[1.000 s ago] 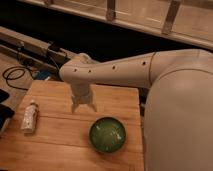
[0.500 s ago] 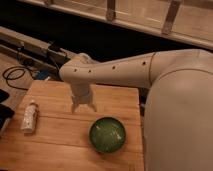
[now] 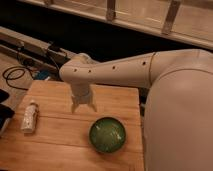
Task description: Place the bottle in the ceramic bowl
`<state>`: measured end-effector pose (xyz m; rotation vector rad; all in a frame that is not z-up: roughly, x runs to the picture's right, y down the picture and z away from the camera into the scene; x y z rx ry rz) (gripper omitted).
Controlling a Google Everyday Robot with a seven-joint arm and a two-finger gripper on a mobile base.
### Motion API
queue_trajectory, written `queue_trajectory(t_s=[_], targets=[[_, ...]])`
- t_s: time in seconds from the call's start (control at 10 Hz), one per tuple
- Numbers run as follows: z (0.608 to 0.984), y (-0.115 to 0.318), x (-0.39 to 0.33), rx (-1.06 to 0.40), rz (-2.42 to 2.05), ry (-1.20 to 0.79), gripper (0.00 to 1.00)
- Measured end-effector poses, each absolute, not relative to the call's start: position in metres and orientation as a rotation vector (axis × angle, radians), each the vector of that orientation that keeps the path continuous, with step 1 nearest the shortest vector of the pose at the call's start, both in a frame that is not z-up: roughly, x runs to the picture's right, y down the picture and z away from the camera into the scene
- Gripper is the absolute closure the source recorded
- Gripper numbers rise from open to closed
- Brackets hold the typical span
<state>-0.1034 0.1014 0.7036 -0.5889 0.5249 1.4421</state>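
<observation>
On the right of the view, the robot's white body [image 3: 182, 115] fills the frame from below the upper edge to the bottom. Its thick white arm [image 3: 125, 72] reaches out to the left over the far part of the tabletop [image 3: 55, 147]. The arm ends in a rounded joint that turns straight down.

The tabletop is pale wood made of broad planks. It takes up the lower left of the view and carries both of the task's things.

The ceramic bowl [image 3: 107, 135] sits upright on the tabletop near its right side, close to the robot's body. It is round and glossy green with a dark rim and a mottled lighter inside, and nothing lies in it.

The hand [image 3: 84, 108] hangs from the arm's end above the middle of the tabletop, pointing down, behind and to the left of the bowl. Its two fingers [image 3: 75, 108] are spread apart with nothing between them.

The bottle [image 3: 30, 117] lies on the tabletop near its left edge, well apart from both the hand and the bowl. It is slim and whitish, with its cap toward the far side.

Beyond the tabletop's far left corner, a dark cable [image 3: 12, 77] loops on the floor.
</observation>
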Motion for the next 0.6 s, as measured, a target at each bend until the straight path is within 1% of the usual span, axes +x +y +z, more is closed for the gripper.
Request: queue_trajectory(t_s=[0.4, 0.6], targets=[[0.7036, 0.1014, -0.1034, -0.589, 1.442, 0.525, 0.35], [0.7027, 0.0968, -0.1027, -0.561, 1.436, 0.516, 0.35]])
